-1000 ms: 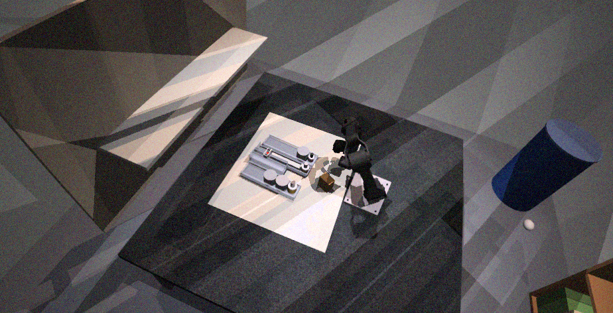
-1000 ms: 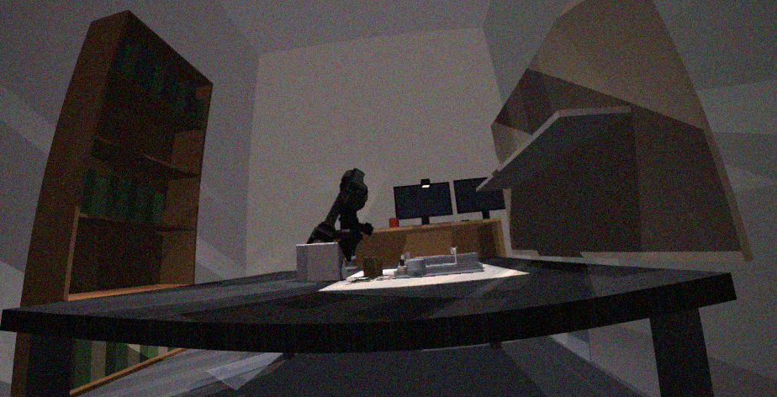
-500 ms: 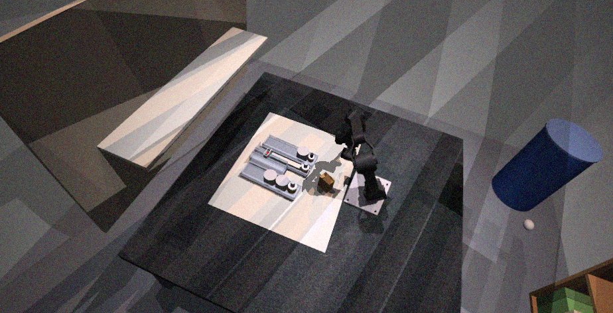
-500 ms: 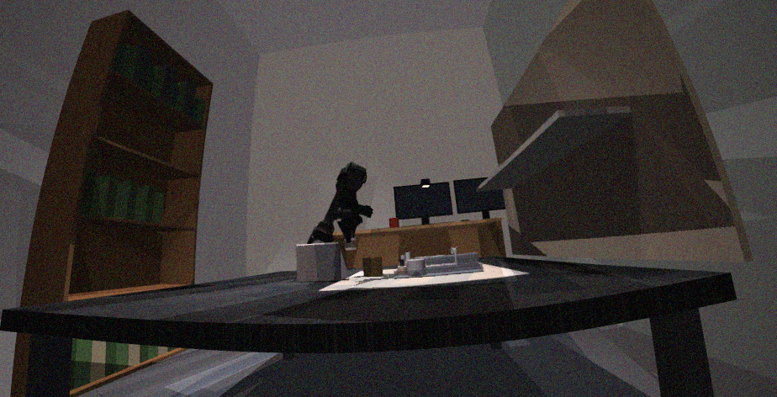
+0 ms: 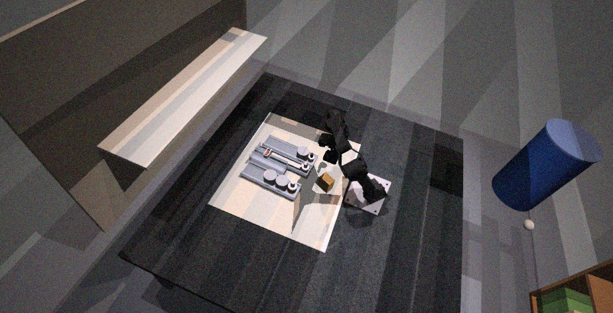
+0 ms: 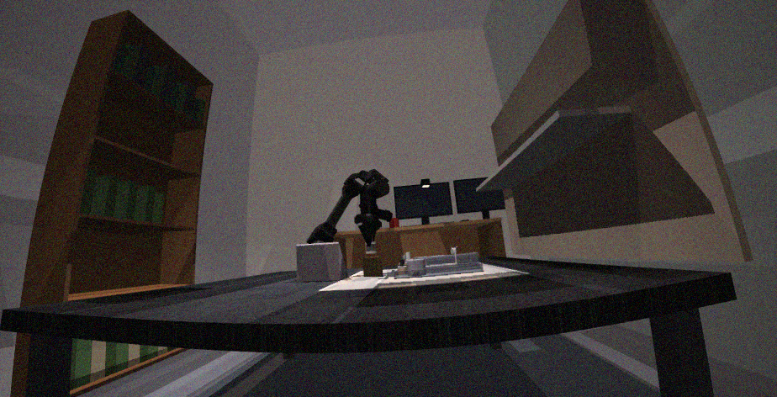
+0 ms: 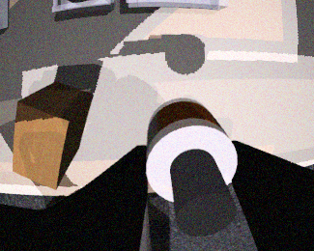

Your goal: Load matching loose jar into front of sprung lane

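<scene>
My gripper (image 7: pixel 187 153) (image 5: pixel 330 156) (image 6: pixel 369 240) is shut on a small jar (image 7: pixel 161 156) with a brown body, a white lid and a dark knob. It holds the jar above the pale mat (image 5: pixel 257 208), right of the lane fronts. The grey rack of three lanes (image 5: pixel 257 169) (image 6: pixel 446 264) lies on the mat. The middle lane has a red-marked pusher plate (image 5: pixel 267 154) at its back and a small jar (image 5: pixel 304 166) at its front.
A brown box (image 5: pixel 327 181) (image 7: pixel 43 134) (image 6: pixel 372 264) stands on the mat between the rack and the arm's base (image 5: pixel 369 195). The outer lanes hold wide grey discs (image 5: pixel 270 175) (image 5: pixel 302 151) and small jars (image 5: pixel 292 186) (image 5: pixel 310 156).
</scene>
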Motion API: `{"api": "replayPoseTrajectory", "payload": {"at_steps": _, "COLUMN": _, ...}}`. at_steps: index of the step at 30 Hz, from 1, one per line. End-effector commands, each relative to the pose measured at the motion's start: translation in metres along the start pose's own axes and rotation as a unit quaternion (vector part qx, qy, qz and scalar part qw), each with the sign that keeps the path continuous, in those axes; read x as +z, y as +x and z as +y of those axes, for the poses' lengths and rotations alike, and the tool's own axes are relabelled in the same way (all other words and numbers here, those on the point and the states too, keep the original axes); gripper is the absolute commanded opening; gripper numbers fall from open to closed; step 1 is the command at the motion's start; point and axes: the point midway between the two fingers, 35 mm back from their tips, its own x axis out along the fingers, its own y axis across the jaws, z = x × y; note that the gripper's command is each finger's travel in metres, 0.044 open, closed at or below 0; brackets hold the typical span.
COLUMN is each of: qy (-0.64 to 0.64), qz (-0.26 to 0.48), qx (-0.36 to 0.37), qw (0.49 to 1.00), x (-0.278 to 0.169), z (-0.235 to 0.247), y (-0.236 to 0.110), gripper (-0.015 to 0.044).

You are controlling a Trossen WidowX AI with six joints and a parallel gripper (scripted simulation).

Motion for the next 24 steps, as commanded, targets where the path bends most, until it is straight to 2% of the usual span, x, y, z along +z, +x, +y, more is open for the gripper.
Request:
{"api": "replayPoseTrajectory", "payload": {"at_steps": 1, "qy": 0.003, "qz": -0.006, "qx": -0.001, "qw": 1.0, "x": 0.019, "z": 0.013, "y": 0.004, "gripper": 0.0}}
{"api": "replayPoseTrajectory", "payload": {"at_steps": 14, "qy": 0.012, "qz": -0.004, "qx": 0.016, "qw": 1.0, "x": 0.062, "z": 0.067, "y": 0.03, "gripper": 0.0}}
{"api": "replayPoseTrajectory", "payload": {"at_steps": 24, "qy": 0.012, "qz": -0.004, "qx": 0.016, "qw": 1.0, "x": 0.062, "z": 0.069, "y": 0.046, "gripper": 0.0}}
